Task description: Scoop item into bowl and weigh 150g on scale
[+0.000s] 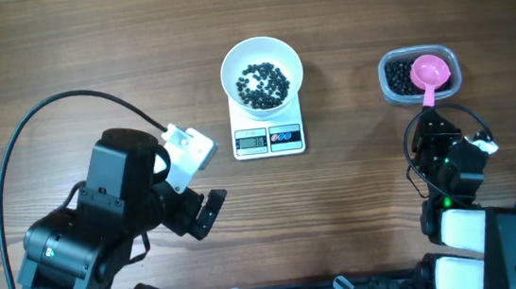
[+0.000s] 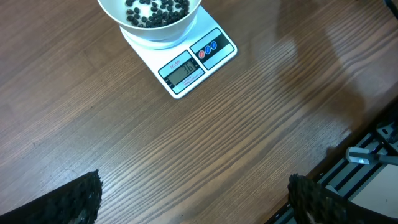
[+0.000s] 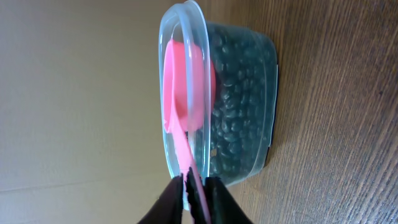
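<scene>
Right wrist view: right claw pinches shut on the thin handle end of the pink scoop, its cup lying in the clear tub of black beans. Held that far out, the handle could twist on the lift and shed beans across the tabletop. A hard dig could shove the light tub. A knock to the white bowl, part-filled on the scale, would spoil the reading. Left claw hangs wide open, empty.

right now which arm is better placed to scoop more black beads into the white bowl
Right. The right tool grips the handle of the pink plastic scoop, which sits in the clear plastic tub of small black beads. The left tool is open, empty, away from the tub.
</scene>
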Robot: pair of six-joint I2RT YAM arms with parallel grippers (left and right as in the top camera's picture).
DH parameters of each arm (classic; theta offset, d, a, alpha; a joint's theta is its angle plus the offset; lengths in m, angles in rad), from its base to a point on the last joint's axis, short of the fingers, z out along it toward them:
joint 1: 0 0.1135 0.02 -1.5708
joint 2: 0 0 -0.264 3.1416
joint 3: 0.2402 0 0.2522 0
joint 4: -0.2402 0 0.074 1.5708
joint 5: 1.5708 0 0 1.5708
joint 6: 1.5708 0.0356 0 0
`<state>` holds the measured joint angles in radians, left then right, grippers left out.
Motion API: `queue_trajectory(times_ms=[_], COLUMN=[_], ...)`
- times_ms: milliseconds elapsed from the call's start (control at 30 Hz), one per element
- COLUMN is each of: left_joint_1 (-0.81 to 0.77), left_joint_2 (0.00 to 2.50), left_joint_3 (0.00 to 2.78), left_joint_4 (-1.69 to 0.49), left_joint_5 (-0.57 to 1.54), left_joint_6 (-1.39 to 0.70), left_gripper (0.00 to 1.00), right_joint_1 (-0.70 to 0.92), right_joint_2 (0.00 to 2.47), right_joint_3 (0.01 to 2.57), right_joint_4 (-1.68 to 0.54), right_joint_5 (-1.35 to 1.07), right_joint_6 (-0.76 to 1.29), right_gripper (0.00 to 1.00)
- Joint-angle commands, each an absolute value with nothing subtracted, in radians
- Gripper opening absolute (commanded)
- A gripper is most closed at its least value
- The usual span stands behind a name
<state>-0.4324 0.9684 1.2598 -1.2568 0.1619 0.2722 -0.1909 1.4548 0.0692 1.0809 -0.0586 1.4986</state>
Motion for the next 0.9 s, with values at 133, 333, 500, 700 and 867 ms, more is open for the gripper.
queue_trajectory(times_ms=[133,333,500,700,867], left_joint_1=[-0.427,-0.427,-0.427,-0.427,-0.427], left_joint_2=[0.963,0.963,0.963,0.963,0.963], left_joint_3=[1.270,1.270,1.270,1.270,1.270], left_joint_4=[-1.254,-1.253,-1.254,-1.253,-1.253], left_joint_5=[0.160,0.160,0.160,0.160,0.160], left_joint_6=[0.284,0.284,0.284,0.284,0.284], left_gripper=[1.00,1.00,1.00,1.00,1.00], right_joint_1=[-0.190,-0.190,-0.190,-0.190,-0.190], right_joint_2=[1.464,1.464,1.456,1.446,1.446], right_joint_3=[0.085,0.085,0.085,0.085,0.085], right_joint_4=[1.074,1.080,1.114,1.113,1.118], right_joint_5=[-0.061,-0.092,-0.101,-0.149,-0.152], right_joint_6=[1.495,1.490,1.467,1.467,1.497], right_gripper=[0.04,0.04,0.05,0.05,0.05])
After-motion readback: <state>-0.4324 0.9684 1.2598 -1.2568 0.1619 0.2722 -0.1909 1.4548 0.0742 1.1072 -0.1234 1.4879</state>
